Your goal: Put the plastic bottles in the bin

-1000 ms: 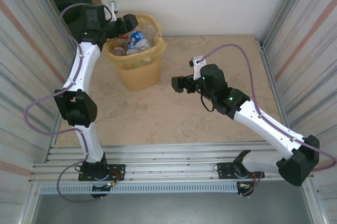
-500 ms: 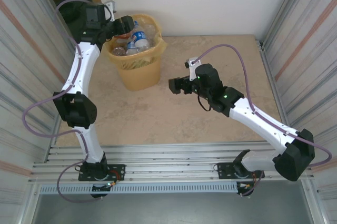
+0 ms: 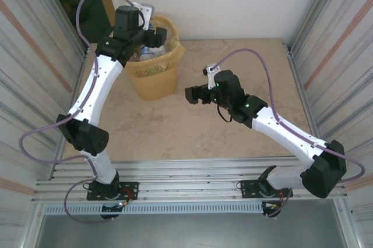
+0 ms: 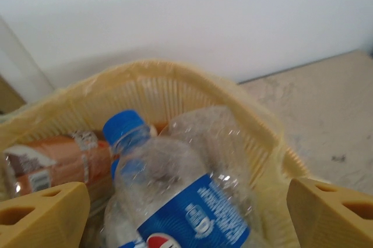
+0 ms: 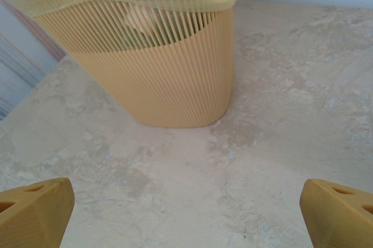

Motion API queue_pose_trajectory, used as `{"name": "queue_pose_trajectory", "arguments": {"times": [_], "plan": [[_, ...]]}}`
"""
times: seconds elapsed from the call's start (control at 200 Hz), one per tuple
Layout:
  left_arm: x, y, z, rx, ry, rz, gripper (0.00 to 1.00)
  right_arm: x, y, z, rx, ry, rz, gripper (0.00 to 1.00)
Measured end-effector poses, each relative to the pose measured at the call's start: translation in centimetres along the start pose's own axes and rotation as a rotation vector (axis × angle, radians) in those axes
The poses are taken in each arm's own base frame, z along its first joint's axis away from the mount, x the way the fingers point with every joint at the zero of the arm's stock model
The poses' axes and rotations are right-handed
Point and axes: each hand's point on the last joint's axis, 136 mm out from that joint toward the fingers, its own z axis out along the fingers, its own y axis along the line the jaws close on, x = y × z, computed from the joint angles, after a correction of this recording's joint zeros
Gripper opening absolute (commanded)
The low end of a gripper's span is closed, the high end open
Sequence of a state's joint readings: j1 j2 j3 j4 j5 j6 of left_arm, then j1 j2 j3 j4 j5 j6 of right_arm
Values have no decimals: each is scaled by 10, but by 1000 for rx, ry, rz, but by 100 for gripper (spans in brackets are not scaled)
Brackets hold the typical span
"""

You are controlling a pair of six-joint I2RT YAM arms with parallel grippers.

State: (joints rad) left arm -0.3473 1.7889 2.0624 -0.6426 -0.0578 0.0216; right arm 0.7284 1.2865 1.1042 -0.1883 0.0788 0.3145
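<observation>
Left gripper (image 3: 154,34) hung wide open, empty, over the bin (image 3: 152,76) rim, bottles (image 4: 175,201) heaped inside, right gripper (image 3: 191,94) spread, empty, high over table (image 3: 233,143), right of bin, gap between.

Bright even daylight, soft faint shadows; left wrist view slightly blurred

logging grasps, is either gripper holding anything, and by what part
Nothing is held. Left gripper open above the clear blue-capped plastic bottle in the yellow-orange bin; right gripper open too.
</observation>
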Motion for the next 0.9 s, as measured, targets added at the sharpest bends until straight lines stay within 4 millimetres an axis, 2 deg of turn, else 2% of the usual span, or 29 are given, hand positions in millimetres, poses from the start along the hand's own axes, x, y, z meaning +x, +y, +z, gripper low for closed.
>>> {"name": "queue_pose_trajectory", "arguments": {"times": [0.195,0.296,0.451,0.516,0.606,0.741,0.897], "plan": [[27,6,11,-38,121,55,88,0,0,0,0,0,0,98],[33,8,14,-46,156,75,88,0,0,0,0,0,0,98],[31,13,14,-73,172,102,85,-1,0,0,0,-3,1,98],[31,19,12,-90,176,108,79,-3,1,0,-2,-6,1,98],[28,31,9,-113,178,111,71,-4,1,-1,-2,-9,2,98],[22,54,7,-146,164,92,66,-5,1,-1,-2,-10,10,98],[20,72,14,-151,157,60,58,-5,1,-1,-2,-10,19,98]]}}
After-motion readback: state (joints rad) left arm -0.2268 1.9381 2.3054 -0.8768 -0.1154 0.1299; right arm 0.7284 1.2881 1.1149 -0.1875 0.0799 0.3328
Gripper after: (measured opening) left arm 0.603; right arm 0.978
